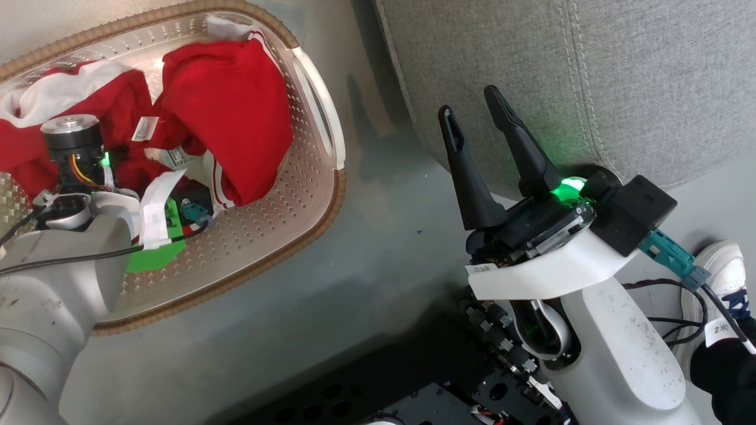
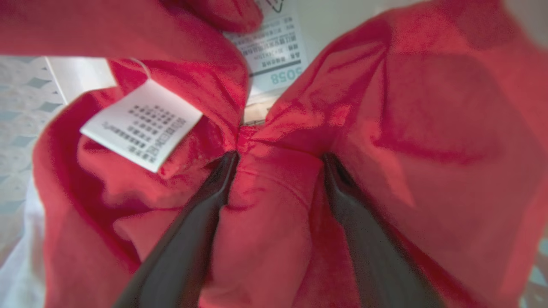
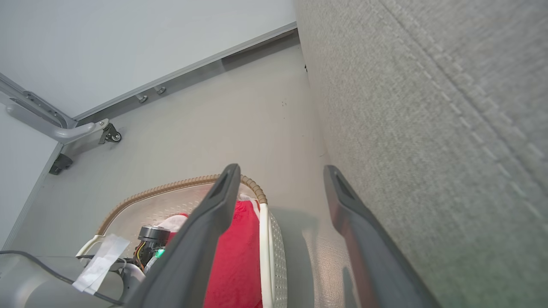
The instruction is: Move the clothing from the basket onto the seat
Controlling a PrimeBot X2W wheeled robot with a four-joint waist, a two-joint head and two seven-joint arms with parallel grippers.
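From the head: see the clothing (image 1: pixel 230 106) bunched red in the basket (image 1: pixel 333 195), down on the floor (image 1: pixel 384 248) to the left of the seat (image 1: pixel 590 71). Note the left arm's wrist (image 1: pixel 71 141) sunk into the heap, its fingers buried out of sight there. Find the right gripper (image 1: pixel 469 103) well apart from the basket, spread wide and empty, tips raised just beside the seat's rounded corner. Judged from this, nearer arm for the pick: the left, by far.

From the left wrist: find the left gripper (image 2: pixel 280 156) spread wide, not clenched, with a ridge of red cloth bulging up between the two fingers (image 2: pixel 201 222) and running along them, away from the camera. Nothing pinched yet. Note a white care tag (image 2: pixel 141 124) off to the left. Probably needs only a squeeze straight across that ridge.

From the right wrist: see both fingers parted on nothing, grey seat close along the right side, basket rim and red cloth low on the left, beyond the left-hand finger.
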